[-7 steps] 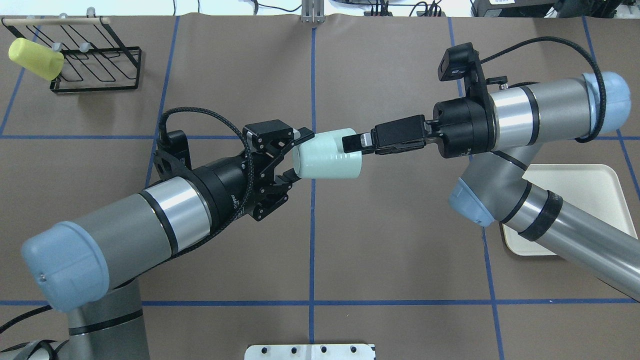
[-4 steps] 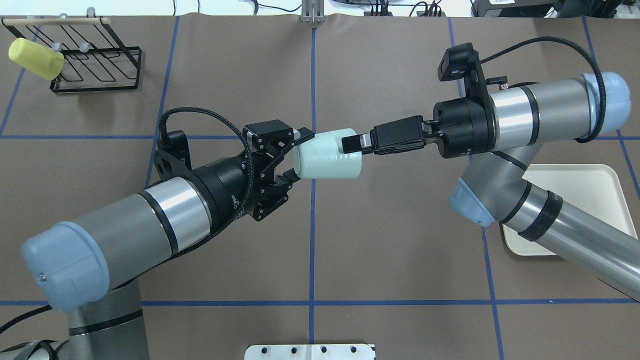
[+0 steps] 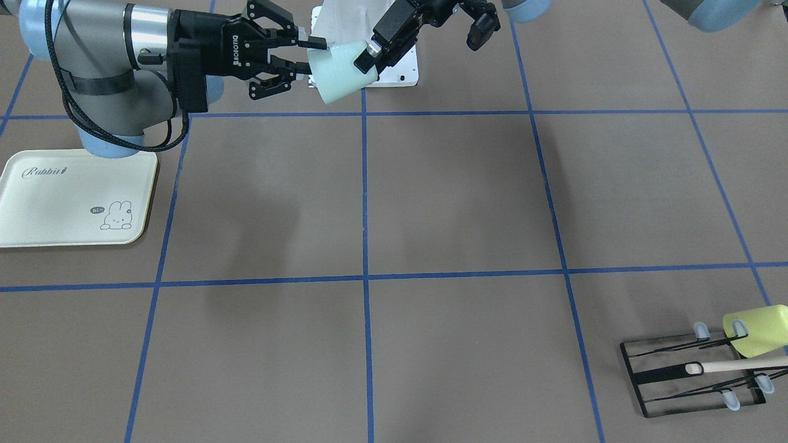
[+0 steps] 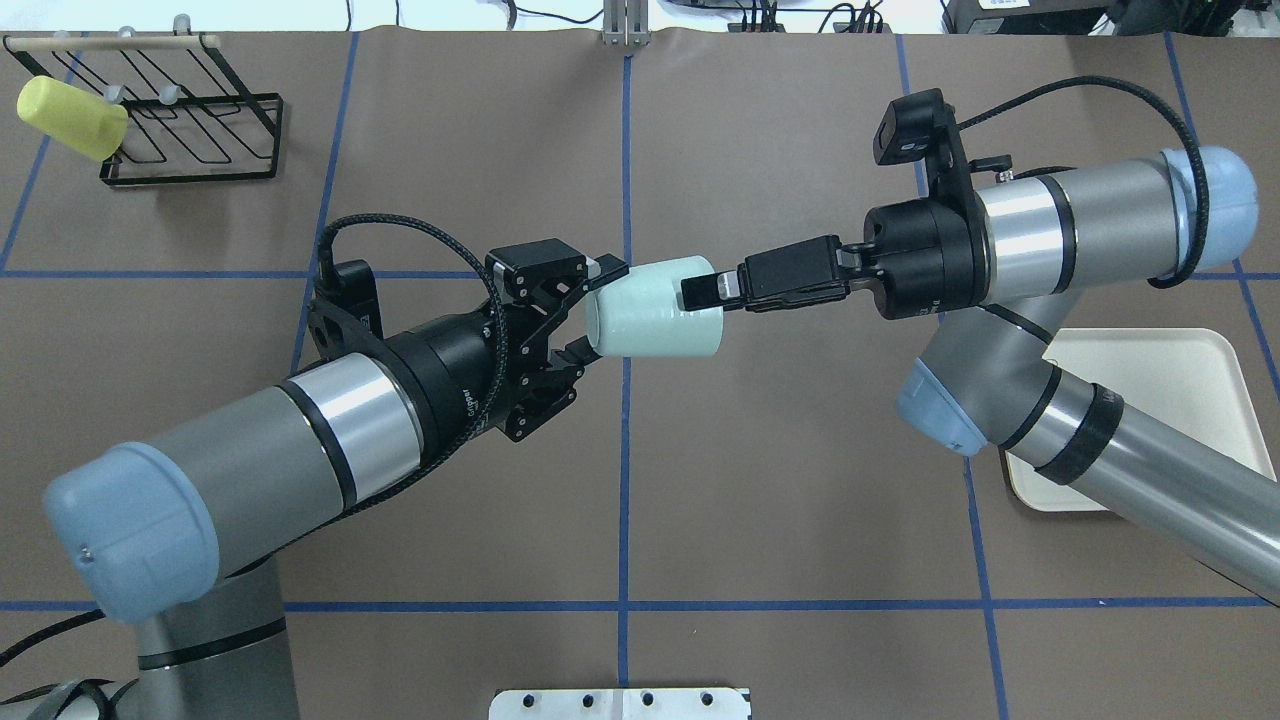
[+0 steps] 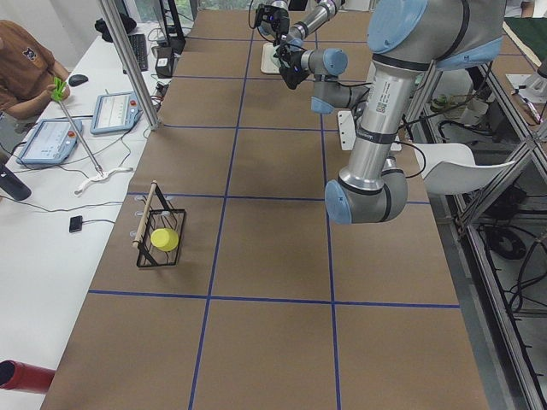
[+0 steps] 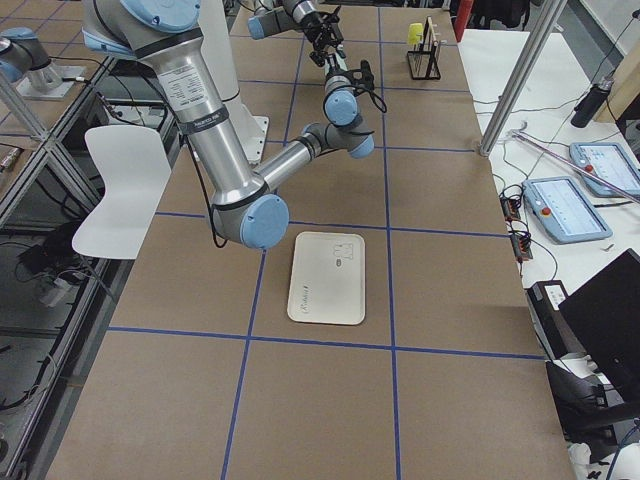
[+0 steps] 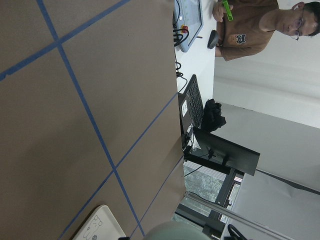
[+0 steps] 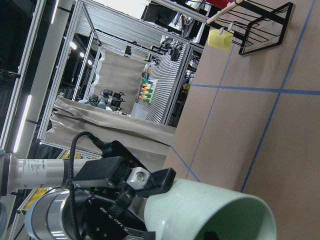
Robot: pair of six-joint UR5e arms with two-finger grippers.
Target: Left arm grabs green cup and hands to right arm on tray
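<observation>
Front view: green cup (image 3: 337, 74) in air over far mid table (image 3: 431, 203), lying on its side, mouth twd R gripper (image 3: 314, 55), base twd L gripper (image 3: 368, 54). R gripper part open: top finger along outside of rim, lower finger at the mouth, clear gap btwn them; can't tell if either touches the wall. One L finger pressed on base end. Tray (image 3: 55, 209) flat on table at view left, well apart from green cup, R arm's elbow above its edge. Rack (image 3: 665, 375) w/ yellow cup (image 3: 760, 329) at near right corner. Overhead: L gripper's fingers clamp either side of base end, green cup horizontal btwn the two grippers. R gripper turned edge-on, one finger overlapping rim. Tray partly hidden by R arm. Ext left: grippers small at far end, meeting above table. Green cup only a pale speck there. Person (image 5: 21, 64) at side desk. Ext right: tray mid table near R arm's elbow; grippers too small to judge. L wrist: pale green edge at frame bottom, tray corner w/ bunny to its left. R wrist: green cup's mouth twd cam at lower right, L fingers on its far end, dark fingertip just inside lower rim.
</observation>
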